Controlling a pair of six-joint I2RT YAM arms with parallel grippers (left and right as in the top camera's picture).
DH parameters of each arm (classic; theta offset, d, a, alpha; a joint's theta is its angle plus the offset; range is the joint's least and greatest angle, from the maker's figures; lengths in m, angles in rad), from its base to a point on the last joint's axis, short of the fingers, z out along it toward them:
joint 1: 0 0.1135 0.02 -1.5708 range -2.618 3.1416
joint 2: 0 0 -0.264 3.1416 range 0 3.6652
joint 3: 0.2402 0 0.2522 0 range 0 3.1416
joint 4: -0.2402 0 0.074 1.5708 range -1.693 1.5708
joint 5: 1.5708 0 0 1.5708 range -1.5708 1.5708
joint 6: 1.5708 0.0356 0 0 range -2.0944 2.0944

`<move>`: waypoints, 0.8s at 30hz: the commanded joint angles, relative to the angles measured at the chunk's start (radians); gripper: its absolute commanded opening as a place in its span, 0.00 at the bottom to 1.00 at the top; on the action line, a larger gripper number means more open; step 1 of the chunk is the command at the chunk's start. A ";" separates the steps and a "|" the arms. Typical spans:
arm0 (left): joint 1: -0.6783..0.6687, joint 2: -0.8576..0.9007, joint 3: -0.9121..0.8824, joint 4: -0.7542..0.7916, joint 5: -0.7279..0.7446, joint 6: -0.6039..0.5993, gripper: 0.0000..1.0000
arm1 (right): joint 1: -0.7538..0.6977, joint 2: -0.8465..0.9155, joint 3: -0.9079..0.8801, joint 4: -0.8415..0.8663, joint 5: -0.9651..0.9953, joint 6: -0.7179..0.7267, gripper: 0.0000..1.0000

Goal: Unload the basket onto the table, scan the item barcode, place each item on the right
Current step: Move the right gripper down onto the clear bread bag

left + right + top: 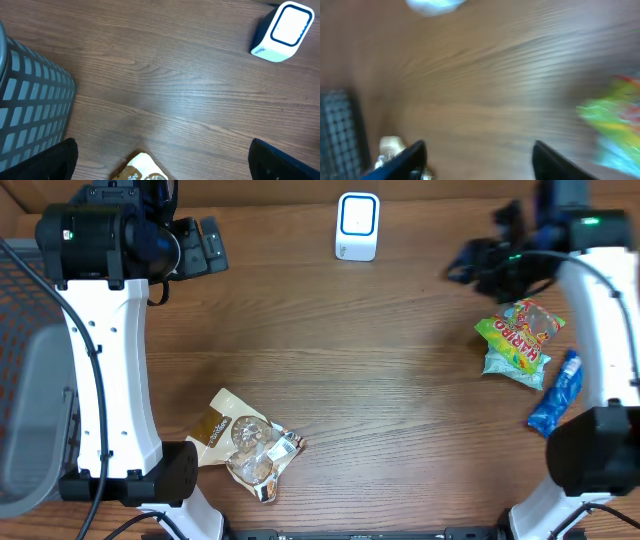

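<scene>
item (candidate): Haribo bag [522, 330], bright green and yellow, lying flat at the right side of the table [380, 380], just beside the right arm. Blurred in the right wrist view.
item, position: its lower end overlaps a pale green packet [508, 366]. A blue packet [556, 393] lies near, toward the front edge.
item, other candidate: cookie pouch [245, 442], tan with a clear crinkled end, alone at front left. I cannot tell from the frames which one is due for scanning.
handling (judged): both are light film bags with loose contents. They are soft, will sag and fold when lifted, and are somewhat slippery. The contents would crush under a hard pinch.
grip point (judged): a sealed end seam or a corner, where the film is flat and doubled. A pinch across the filled middle would slide. No barcode is visible on the Haribo bag's upward face, so the bag probably needs turning toward the reader.
right gripper [477, 152]: fingers spread wide, nothing between them, over bare wood between the Haribo bag and the scanner.
left gripper [208, 245]: spread fully, empty, at back left over bare wood.
scanner [357, 225]: white block with a blue-rimmed window, back centre, well apart from every packet.
basket [20, 380]: grey mesh, far left edge.
risk (judged): film glare or a crease across the code could spoil the read.
</scene>
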 commanded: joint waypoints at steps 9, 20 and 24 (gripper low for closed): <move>-0.013 0.005 0.007 0.002 -0.005 -0.013 1.00 | 0.457 -0.011 -0.359 0.281 -0.090 0.059 0.83; -0.013 0.005 0.007 0.002 -0.005 -0.013 1.00 | 0.728 -0.011 -0.583 0.585 0.016 0.427 0.88; -0.013 0.005 0.007 0.002 -0.005 -0.013 1.00 | 0.792 -0.011 -0.663 0.680 0.042 0.600 0.86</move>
